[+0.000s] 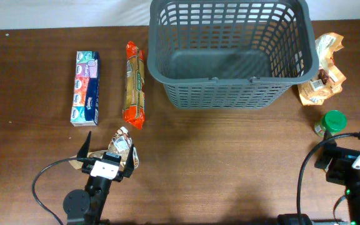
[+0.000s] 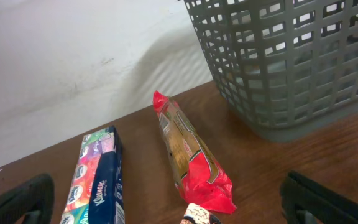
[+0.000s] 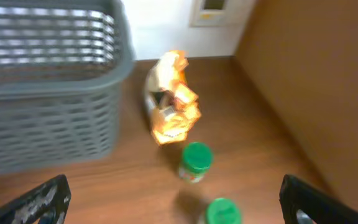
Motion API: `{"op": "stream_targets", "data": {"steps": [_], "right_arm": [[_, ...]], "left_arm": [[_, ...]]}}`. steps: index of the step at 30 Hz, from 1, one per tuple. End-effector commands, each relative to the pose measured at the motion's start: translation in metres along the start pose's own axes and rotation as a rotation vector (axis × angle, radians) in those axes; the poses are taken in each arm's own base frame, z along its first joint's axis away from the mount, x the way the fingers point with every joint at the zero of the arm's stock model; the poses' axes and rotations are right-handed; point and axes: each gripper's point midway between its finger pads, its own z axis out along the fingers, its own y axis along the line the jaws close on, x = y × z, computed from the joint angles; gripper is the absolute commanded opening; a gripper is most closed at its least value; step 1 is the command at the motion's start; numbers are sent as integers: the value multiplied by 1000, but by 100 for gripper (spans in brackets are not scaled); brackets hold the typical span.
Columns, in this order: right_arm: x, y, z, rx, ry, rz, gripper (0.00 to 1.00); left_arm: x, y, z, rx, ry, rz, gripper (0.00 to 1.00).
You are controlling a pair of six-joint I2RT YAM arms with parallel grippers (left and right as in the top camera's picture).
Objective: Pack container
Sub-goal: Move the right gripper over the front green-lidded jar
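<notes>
The container (image 1: 230, 59) is a large dark grey slotted basket at the back middle of the table, with nothing showing inside it. It also shows in the left wrist view as the container (image 2: 291, 62) and in the right wrist view as the container (image 3: 42, 87). My left gripper (image 1: 108, 155) is open near the front left, above a small crumpled pouch (image 1: 122, 145). In its wrist view the left gripper (image 2: 173, 211) has wide jaws and the pouch (image 2: 199, 216) low between them. My right gripper (image 3: 182, 208) is open at the front right, with two green-lidded jars (image 3: 196, 163) ahead of it.
A tissue box (image 1: 85, 87) and a long red and gold packet (image 1: 135, 84) lie left of the basket. An orange snack bag (image 1: 320, 78) sits at its right, with one green-lidded jar (image 1: 331, 122) in front. A wooden wall (image 3: 316, 81) rises at the right.
</notes>
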Motion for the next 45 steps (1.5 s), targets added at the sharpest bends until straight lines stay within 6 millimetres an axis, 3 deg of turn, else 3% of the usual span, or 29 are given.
{"op": "stream_targets", "data": {"steps": [1, 4, 8, 10, 16, 22, 25, 29, 32, 40, 45], "right_arm": [[-12, 25, -4, -147, 6, 19, 99], [-15, 21, 1, -119, 10, 28, 99], [-5, -33, -2, 211, 38, 343, 99], [3, -51, -7, 332, 62, 414, 99], [9, -63, -7, 477, 183, 502, 99], [8, -89, -2, 662, 322, 605, 99], [8, -96, 10, 652, 430, 637, 99], [15, -88, 34, 507, 585, 611, 99], [23, -96, 43, 532, 634, 618, 99], [43, -117, 50, 552, 697, 798, 99], [72, -130, 58, 603, 768, 920, 99]], "left_arm": [[1, -2, 0, 8, -2, 12, 99], [1, -2, 0, 8, -2, 12, 99], [1, -2, 0, 8, -2, 11, 99], [1, -2, 0, 8, -2, 11, 99], [1, -2, 0, 8, -2, 12, 99], [1, -2, 0, 8, -2, 12, 99], [1, -2, 0, 8, -2, 12, 99], [1, -2, 0, 8, -2, 12, 99], [1, -2, 0, 8, -2, 12, 99], [1, -2, 0, 8, -2, 12, 99], [1, -2, 0, 8, -2, 12, 99]]}}
